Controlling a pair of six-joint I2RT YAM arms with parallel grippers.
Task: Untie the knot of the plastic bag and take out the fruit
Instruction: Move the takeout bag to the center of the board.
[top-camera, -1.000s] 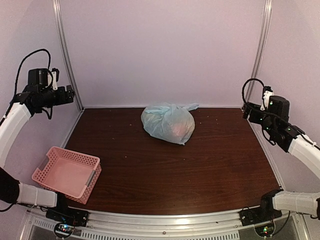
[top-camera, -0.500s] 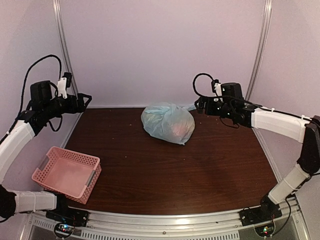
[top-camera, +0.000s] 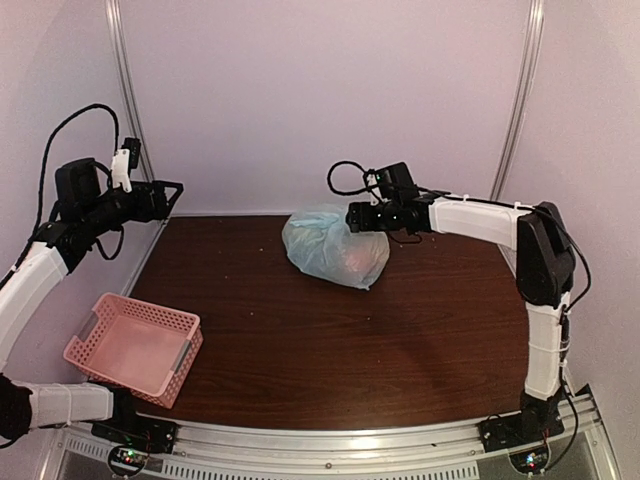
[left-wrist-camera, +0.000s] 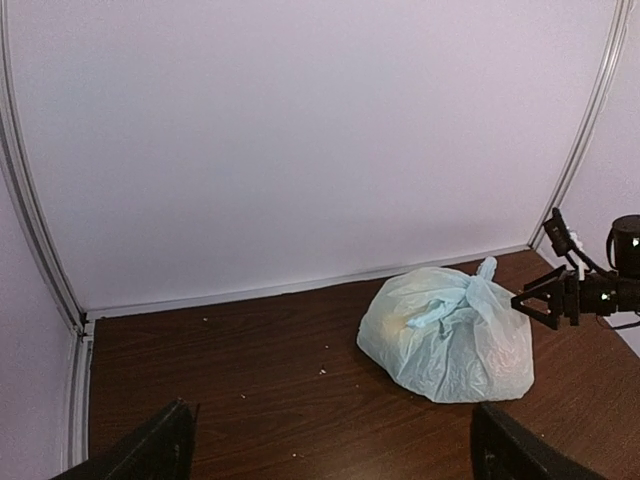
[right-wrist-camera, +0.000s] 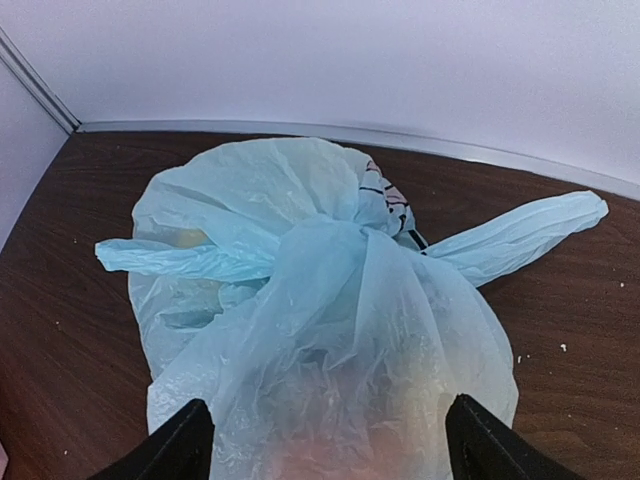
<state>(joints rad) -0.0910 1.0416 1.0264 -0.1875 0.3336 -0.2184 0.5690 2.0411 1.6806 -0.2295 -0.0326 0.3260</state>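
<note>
Right pincer (right-wrist-camera: 325, 405) released, poised near the plastic bag (right-wrist-camera: 240, 190); film looks thin, limp and slick, so pinch the knot (right-wrist-camera: 335, 235) at its twisted centre.

Plastic bag (left-wrist-camera: 450, 340) sits on the dark wood table (left-wrist-camera: 250, 400), midway across, near the white back wall. Knot (left-wrist-camera: 462, 297) on top, tied, one loop end upright. Right gripper (left-wrist-camera: 535, 298) just beside the bag's right side. Left gripper (left-wrist-camera: 330, 407) fingers spread wide at the bottom corners.
</note>
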